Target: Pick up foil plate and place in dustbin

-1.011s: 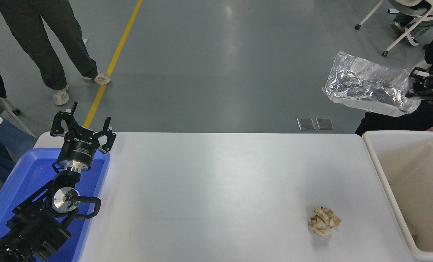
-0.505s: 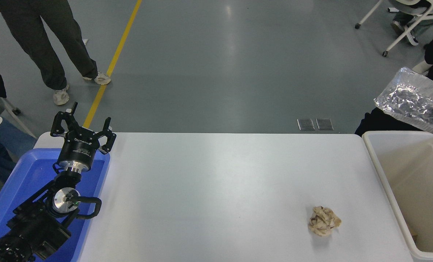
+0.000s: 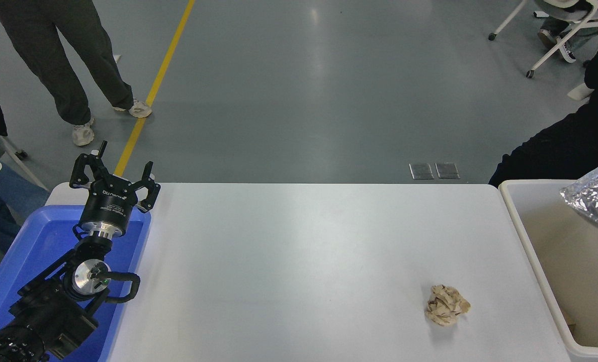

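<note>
1. The foil plate (image 3: 596,197) is off the tabletop (image 3: 304,261) and shows only in part at the picture's right edge, over the open dustbin (image 3: 525,236) that stands against the tabletop's right edge.
2. Only its crinkled silver end is in view, so I cannot tell whether it hangs above the dustbin's beige inside or already lies in it.
3. The right arm and its gripper are out of view, so whether anything is gripping the plate cannot be seen.
4. The left gripper (image 3: 113,173) is parked over the blue bin (image 3: 7,281) at the tabletop's near left corner, its fingers spread wide and holding nothing.
5. Judged from this, the pick-up is done and the carry has reached the dustbin. What is left is the release, or proof that the plate has dropped fully inside.
6. A crumpled paper ball (image 3: 446,305) lies on the tabletop toward the near right corner, well apart from the plate and no part of the job.
7. A person's legs (image 3: 62,65) stand beyond the far left corner; another person in black (image 3: 570,141) sits beyond the far right corner.
</note>
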You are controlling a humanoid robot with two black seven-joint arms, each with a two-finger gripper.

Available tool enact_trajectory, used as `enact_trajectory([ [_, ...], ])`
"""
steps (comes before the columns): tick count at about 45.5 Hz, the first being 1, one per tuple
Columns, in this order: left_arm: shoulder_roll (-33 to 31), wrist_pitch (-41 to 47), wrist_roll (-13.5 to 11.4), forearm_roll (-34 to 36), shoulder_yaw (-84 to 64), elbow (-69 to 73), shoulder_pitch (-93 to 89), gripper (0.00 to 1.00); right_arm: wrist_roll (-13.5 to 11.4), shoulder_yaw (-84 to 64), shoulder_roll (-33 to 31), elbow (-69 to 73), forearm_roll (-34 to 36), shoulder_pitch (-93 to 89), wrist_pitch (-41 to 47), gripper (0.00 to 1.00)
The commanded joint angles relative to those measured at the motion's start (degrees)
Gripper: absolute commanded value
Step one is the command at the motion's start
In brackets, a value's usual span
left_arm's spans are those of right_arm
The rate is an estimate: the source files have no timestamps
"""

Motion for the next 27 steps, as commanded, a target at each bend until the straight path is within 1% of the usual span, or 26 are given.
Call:
enact_trajectory([
  [1, 0.00, -0.02, 0.00, 0.00, 0.00, -0.01, 0.00, 0.98, -1.05, 1.15, 2.08, -0.33, 0.61, -5.02, -3.73, 0.00],
  [17, 0.00, -0.02, 0.00, 0.00, 0.00, -0.01, 0.00, 0.98, -0.96, 1.15, 2.79, -0.24, 0.69, -5.90, -3.74, 0.00],
  [18, 0.00, -0.02, 0.00, 0.00, 0.00, -0.01, 0.00, 0.98, -0.96, 1.07, 2.79, -0.24, 0.61, -5.90, -3.74, 0.12],
  [19, 0.00, -0.02, 0.00, 0.00, 0.00, -0.01, 0.00, 0.98, -0.96, 0.98, 2.79, -0.24, 0.52, -5.90, -3.74, 0.33],
  [21, 0.00, -0.02, 0.00, 0.00, 0.00, 0.08, 0.00, 0.98, -0.96, 0.98, 2.79, -0.24, 0.43, -5.90, -3.74, 0.84],
  [22, 0.00, -0.02, 0.00, 0.00, 0.00, 0.00, 0.00, 0.98, -0.96, 0.89, 2.79, -0.24, 0.34, -5.82, -3.56, 1.00],
  [27, 0.00, -0.02, 0.00, 0.00, 0.00, -0.01, 0.00, 0.98, -0.96, 0.98, 2.79, 0.73, 0.43, -5.64, -2.95, 1.00],
])
